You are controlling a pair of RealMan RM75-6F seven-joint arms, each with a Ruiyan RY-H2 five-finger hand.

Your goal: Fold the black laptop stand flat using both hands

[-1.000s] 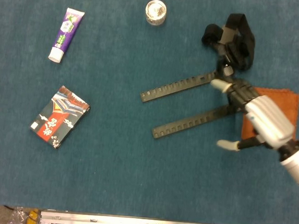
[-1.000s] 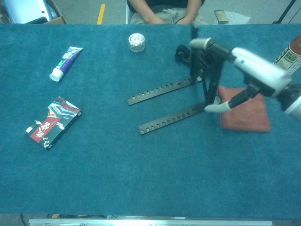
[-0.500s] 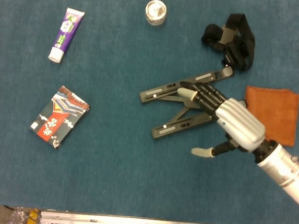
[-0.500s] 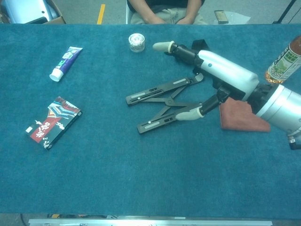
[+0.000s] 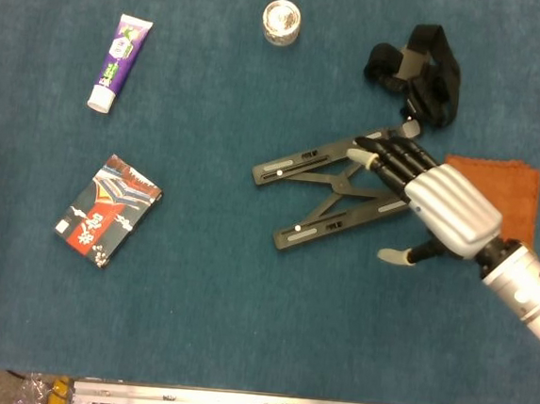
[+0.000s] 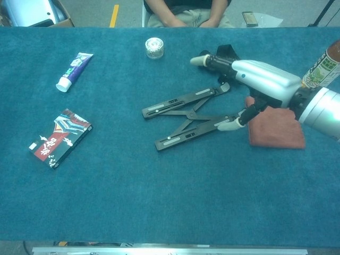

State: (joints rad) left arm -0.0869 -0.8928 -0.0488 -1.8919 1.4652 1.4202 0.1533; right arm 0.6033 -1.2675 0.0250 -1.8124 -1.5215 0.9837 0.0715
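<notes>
Where right hand (image 5: 440, 206) spreads empty, laptop stand (image 5: 333, 186) end hidden, left hand unseen.

Even, diffuse overhead light on the blue table cloth (image 5: 197, 281), shadows faint and short under the laptop stand (image 5: 333, 184), mild glare on the silver shell of the right hand (image 5: 431, 202), focus soft overall, chest view greener and slightly bowed toward the cloth's edges.
</notes>
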